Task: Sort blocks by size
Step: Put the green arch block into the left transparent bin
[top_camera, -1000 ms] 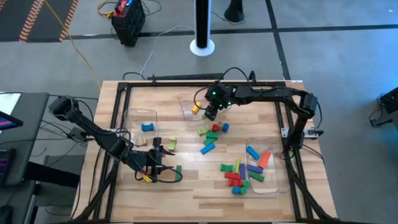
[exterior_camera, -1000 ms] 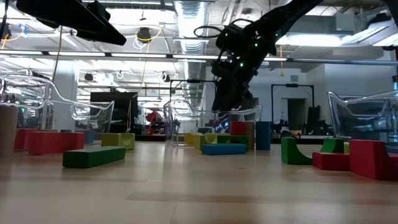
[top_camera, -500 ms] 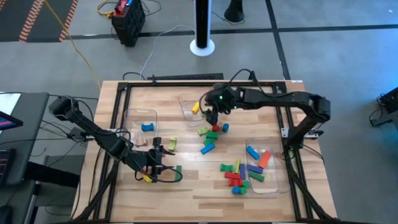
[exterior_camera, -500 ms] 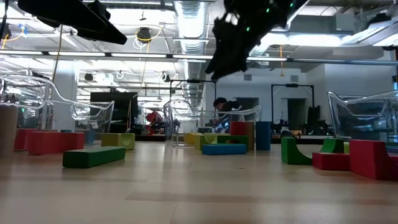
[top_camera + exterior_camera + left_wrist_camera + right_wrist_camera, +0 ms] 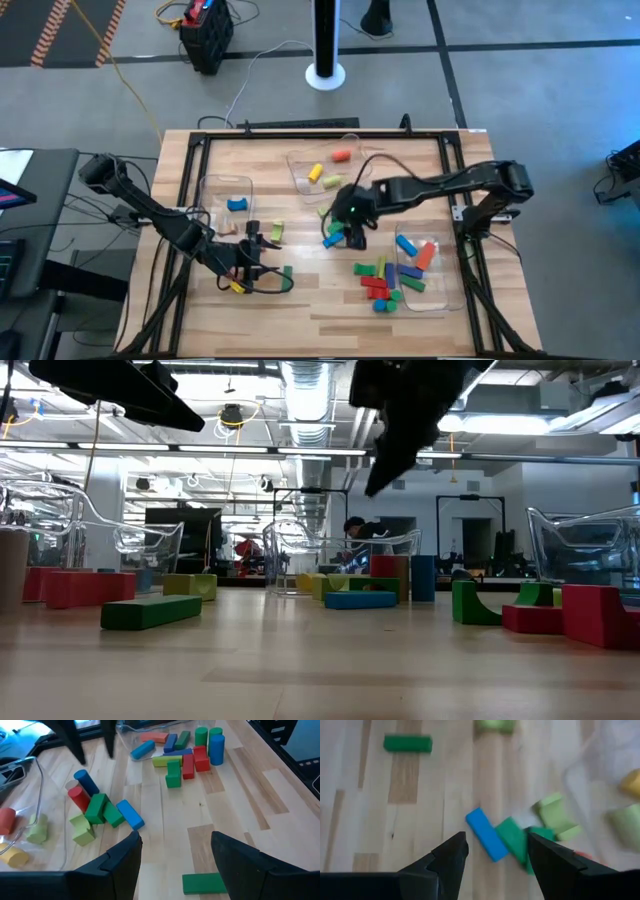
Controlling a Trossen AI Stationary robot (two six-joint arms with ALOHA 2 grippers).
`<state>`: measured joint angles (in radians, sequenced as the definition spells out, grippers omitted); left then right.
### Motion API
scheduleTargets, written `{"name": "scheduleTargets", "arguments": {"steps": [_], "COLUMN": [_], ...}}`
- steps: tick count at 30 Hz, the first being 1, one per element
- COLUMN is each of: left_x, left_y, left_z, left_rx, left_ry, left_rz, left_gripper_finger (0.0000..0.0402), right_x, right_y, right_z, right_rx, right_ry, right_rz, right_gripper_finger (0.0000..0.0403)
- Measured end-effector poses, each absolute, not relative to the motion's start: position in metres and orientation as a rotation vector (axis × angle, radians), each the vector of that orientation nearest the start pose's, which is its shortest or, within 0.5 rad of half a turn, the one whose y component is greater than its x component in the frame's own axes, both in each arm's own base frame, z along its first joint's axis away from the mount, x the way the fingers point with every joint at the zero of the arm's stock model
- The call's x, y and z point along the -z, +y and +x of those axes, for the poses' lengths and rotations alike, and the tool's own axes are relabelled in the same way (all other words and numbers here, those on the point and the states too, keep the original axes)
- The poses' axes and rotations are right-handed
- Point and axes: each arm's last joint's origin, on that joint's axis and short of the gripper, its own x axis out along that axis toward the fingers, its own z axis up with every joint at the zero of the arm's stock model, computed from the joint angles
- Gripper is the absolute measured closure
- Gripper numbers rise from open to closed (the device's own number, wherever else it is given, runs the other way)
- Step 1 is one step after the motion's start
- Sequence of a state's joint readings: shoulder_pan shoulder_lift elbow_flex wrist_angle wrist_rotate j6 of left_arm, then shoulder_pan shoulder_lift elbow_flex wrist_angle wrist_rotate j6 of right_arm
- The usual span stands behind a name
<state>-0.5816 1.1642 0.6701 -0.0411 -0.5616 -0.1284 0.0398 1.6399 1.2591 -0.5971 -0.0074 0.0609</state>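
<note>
Dark jointed arms, seemingly green-lit, black-cabled.

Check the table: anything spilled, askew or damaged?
Nothing damaged or spilled. Loose blocks lie scattered at odd angles on the table, unsorted as expected. The right tool hangs open above the blue block; the left tool sits open near the green bar.

Clear bins (image 5: 225, 190) on wooden table (image 5: 300, 295)

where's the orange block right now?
High view: the orange block lies in the clear bin at the table's far middle, beside two yellow blocks, beyond the right gripper.
</note>
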Motion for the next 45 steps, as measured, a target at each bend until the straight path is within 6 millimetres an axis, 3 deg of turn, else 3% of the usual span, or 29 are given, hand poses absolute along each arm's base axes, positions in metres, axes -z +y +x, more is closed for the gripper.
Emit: {"name": "scheduleTargets", "arguments": {"steps": [6, 11, 21, 35, 45], "left_x": [-0.236, -0.236, -0.236, -0.235, -0.229], "left_y": [-0.118, -0.118, -0.118, -0.118, -0.121], "left_z": [0.209, 0.209, 0.209, 0.209, 0.213], "left_rx": [-0.009, -0.01, -0.01, -0.012, -0.012], "left_ry": [0.447, 0.447, 0.446, 0.449, 0.462], "left_rz": [0.173, 0.171, 0.171, 0.17, 0.184], "left_gripper_finger": [0.0169, 0.0169, 0.0169, 0.0169, 0.0169], "right_x": [-0.213, -0.188, -0.187, -0.155, -0.153], "right_y": [0.031, 0.025, 0.003, -0.021, -0.015], "right_z": [0.352, 0.352, 0.355, 0.368, 0.369], "right_rx": [-0.038, 0.012, 0.132, 0.173, 0.156], "right_ry": [1.122, 1.26, 1.244, 1.273, 1.279], "right_rz": [0.022, -0.013, -0.062, -0.033, -0.044], "right_gripper_finger": [0.0164, 0.0164, 0.0164, 0.0165, 0.0232]}}
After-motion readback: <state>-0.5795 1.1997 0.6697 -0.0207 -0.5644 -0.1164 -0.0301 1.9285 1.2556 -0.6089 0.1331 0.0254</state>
